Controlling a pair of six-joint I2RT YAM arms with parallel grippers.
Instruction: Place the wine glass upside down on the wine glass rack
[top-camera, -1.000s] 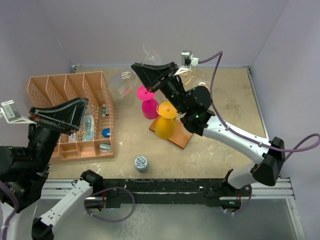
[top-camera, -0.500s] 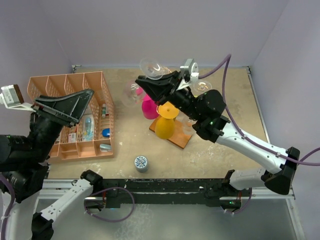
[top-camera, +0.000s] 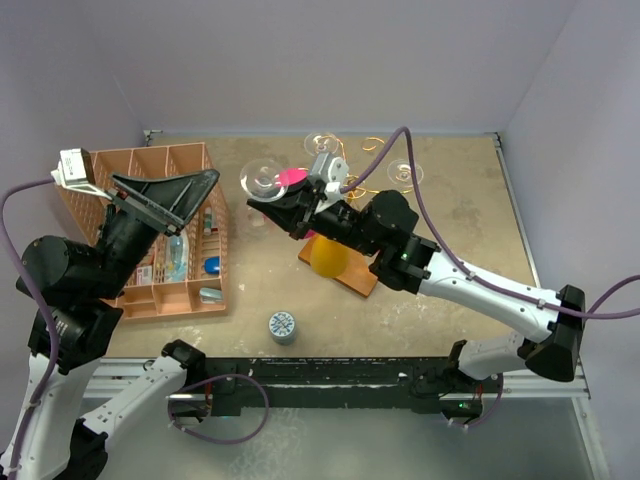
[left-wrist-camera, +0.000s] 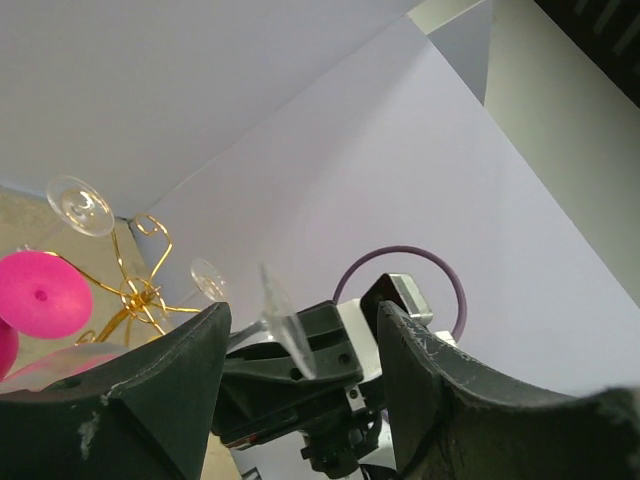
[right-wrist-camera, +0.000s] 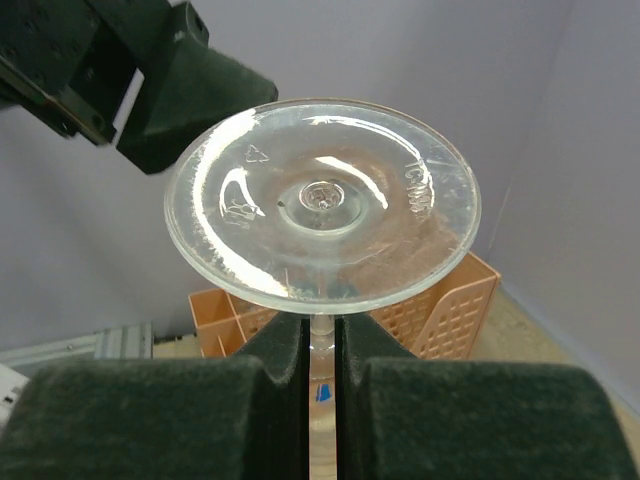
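My right gripper is shut on the stem of a clear wine glass, held in the air foot-up, left of the rack. In the right wrist view the round foot fills the middle and the stem runs down between my fingers. The wine glass rack is gold wire on a brown wooden base; it carries a pink glass, a yellow glass and two clear ones. My left gripper is open and empty, raised over the basket, facing the held glass.
An orange plastic divided basket with small items stands at the left. A small round patterned tin lies near the front edge. Purple walls close the back and both sides.
My right arm has carried the clear glass left and nearer, away from the rack top, turning its foot upward. My left gripper has risen and swung toward the middle.
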